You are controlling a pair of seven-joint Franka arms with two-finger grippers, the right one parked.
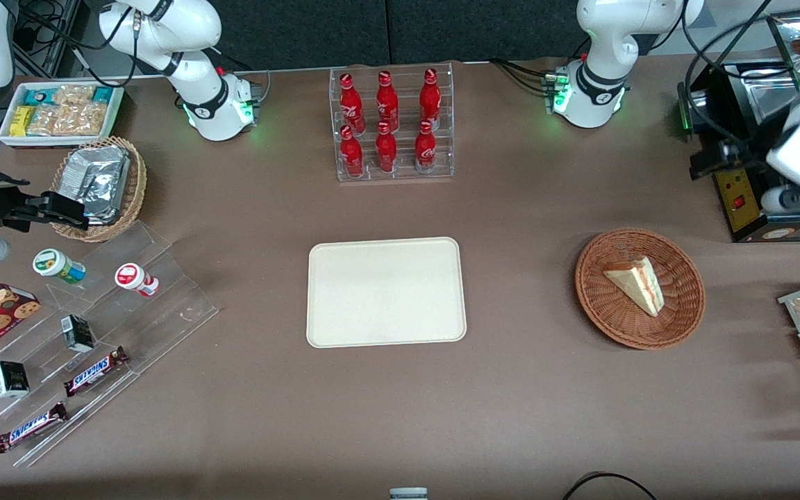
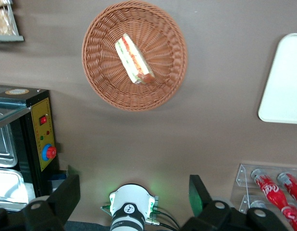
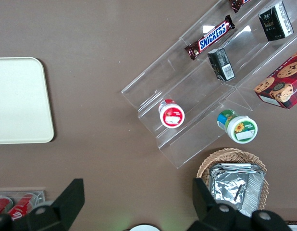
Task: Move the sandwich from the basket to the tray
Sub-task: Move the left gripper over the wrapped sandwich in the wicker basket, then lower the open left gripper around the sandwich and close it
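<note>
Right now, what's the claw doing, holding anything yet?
Left arm's claw: open, holding nothing, up above the table, farther from the front camera than the basket, where the sandwich lies untouched.

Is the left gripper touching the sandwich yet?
Apart. The left wrist view shows the open gripper high up and off to one side of the basket, bare table between it and the sandwich.

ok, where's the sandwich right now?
The sandwich lies in the basket toward the working arm's end of the table, beside the tray; the gripper, open, hangs above the table, touching nothing.
</note>
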